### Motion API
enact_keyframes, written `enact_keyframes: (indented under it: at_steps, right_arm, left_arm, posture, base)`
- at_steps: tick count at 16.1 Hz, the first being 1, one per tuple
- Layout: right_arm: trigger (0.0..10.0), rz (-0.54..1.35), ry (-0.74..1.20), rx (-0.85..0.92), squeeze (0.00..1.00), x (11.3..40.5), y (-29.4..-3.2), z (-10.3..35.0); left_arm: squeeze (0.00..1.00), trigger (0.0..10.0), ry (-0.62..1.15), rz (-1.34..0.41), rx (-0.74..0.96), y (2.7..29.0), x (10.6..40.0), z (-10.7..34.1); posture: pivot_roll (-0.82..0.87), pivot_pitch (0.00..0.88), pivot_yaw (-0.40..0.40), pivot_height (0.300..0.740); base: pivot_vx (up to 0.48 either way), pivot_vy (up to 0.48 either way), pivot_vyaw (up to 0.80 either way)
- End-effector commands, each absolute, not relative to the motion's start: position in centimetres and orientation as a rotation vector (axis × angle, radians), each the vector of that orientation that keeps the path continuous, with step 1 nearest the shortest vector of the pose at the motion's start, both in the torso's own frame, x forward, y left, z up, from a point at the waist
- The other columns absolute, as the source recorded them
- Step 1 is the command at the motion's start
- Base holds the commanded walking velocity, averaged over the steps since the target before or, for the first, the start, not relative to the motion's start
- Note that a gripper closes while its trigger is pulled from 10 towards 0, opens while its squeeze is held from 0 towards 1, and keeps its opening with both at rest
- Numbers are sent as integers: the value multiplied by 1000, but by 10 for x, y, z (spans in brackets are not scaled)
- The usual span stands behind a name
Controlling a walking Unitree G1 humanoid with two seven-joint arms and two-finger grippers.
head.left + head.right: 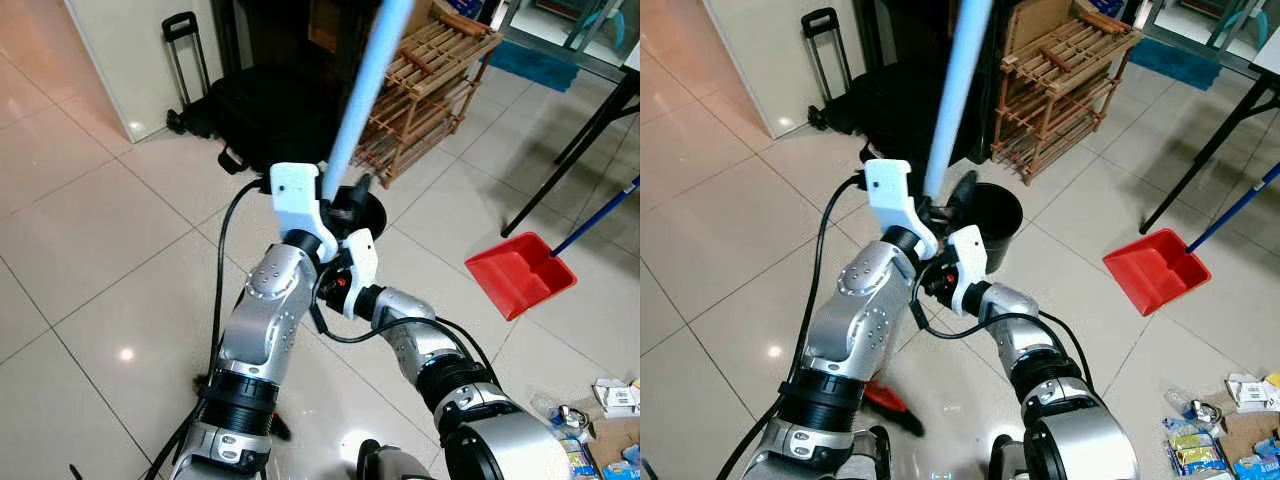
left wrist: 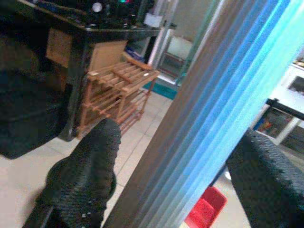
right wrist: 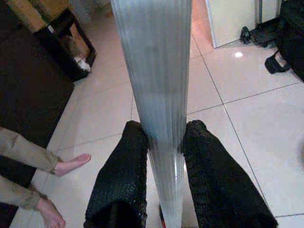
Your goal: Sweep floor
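Observation:
A broom with a light blue handle [image 1: 362, 90] rises steeply in front of me. Its red head [image 1: 887, 399] rests on the tiled floor by my left arm. My left gripper [image 1: 343, 192] is shut on the handle higher up, and the left wrist view has the handle [image 2: 204, 118] running between both black fingers [image 2: 90, 166]. Just below, my right gripper [image 1: 940, 276] is also shut on the handle [image 3: 159, 85], with its fingers [image 3: 123, 175] pressed to either side. A red dustpan [image 1: 517, 272] with a blue stick lies on the floor to my right.
A black bin [image 1: 996, 214] stands right behind the grippers. Beyond it are a wooden rack [image 1: 432, 88], a black suitcase [image 1: 262, 118] and black table legs [image 1: 588, 132]. Litter [image 1: 600, 425] lies at the lower right. A person's bare feet [image 3: 71, 164] are on the tiles nearby.

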State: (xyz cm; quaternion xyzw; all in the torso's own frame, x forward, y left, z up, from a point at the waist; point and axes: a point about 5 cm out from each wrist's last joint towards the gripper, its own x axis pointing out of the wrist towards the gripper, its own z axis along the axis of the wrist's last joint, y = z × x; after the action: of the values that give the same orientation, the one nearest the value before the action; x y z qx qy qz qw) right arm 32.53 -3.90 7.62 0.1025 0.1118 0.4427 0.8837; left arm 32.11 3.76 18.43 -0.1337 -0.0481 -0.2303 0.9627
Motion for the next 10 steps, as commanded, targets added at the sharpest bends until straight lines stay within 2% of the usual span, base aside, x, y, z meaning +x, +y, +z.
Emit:
enact_keyframes:
  at_steps: [1, 4, 5, 7, 10]
  right_arm:
    - [10000, 944, 236, 207, 0, 321, -33, 74]
    - [10000, 925, 272, 179, 0, 318, -32, 65]
    - [10000, 918, 283, 173, 0, 317, -32, 63]
    - [10000, 917, 291, 167, 0, 316, -30, 62]
    - [10000, 917, 291, 167, 0, 316, -30, 62]
  left_arm:
    - [1000, 10000, -135, -548, -271, 20, 315, 195]
    - [1000, 10000, -157, -615, -268, 13, 310, 199]
    - [0, 10000, -159, -670, -257, 8, 305, 200]
    - [0, 10000, -144, -787, -215, -1, 295, 198]
    - [0, 10000, -144, -787, -215, -1, 295, 198]
  posture:
    - [82, 153, -9, 740]
    - [82, 152, -8, 740]
    - [80, 150, -7, 740]
    - [82, 151, -7, 740]
    - [82, 151, -7, 740]
  base:
    - [0, 0, 0]
    - [0, 0, 0]
    - [0, 0, 0]
    - [0, 0, 0]
    - [0, 0, 0]
